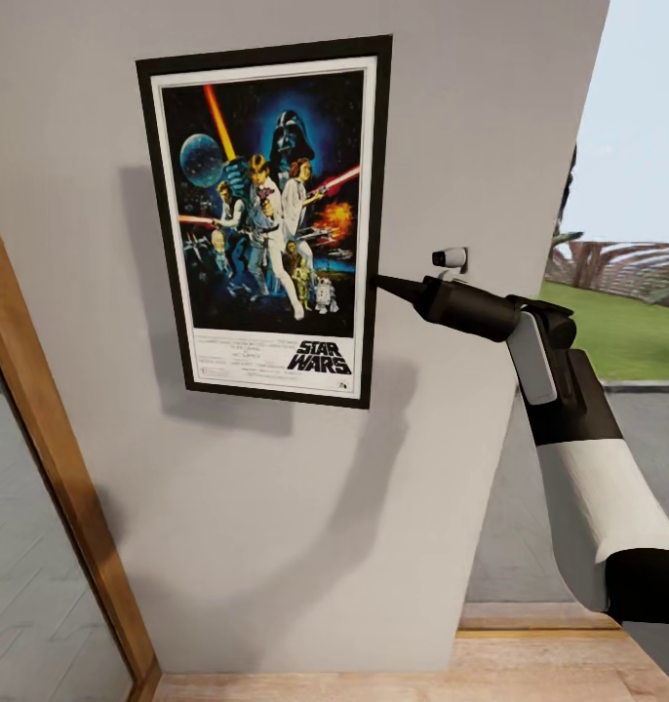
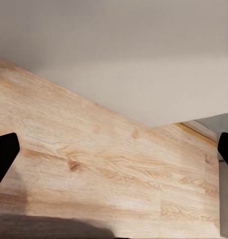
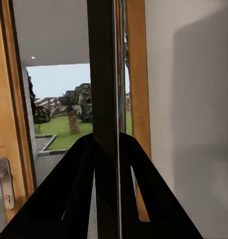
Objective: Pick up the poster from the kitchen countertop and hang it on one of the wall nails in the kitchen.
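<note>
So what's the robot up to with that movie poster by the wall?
Its right gripper is pinching the right edge of the framed Star Wars poster and holding it in front of the pale grey wall, apparently hanging it. The right wrist view shows the fingers closed on the frame's edge. The left gripper is open, pointing down at the wooden floor, holding nothing.

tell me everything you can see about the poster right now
The poster is a black-framed rectangle with a white inner border, colourful figures on dark blue space art and a "STAR WARS" title at the bottom. It is held in front of the pale grey wall, slightly tilted, casting a shadow to its left. The right gripper pinches its right edge; the right wrist view shows the frame edge-on between the fingers.
</note>
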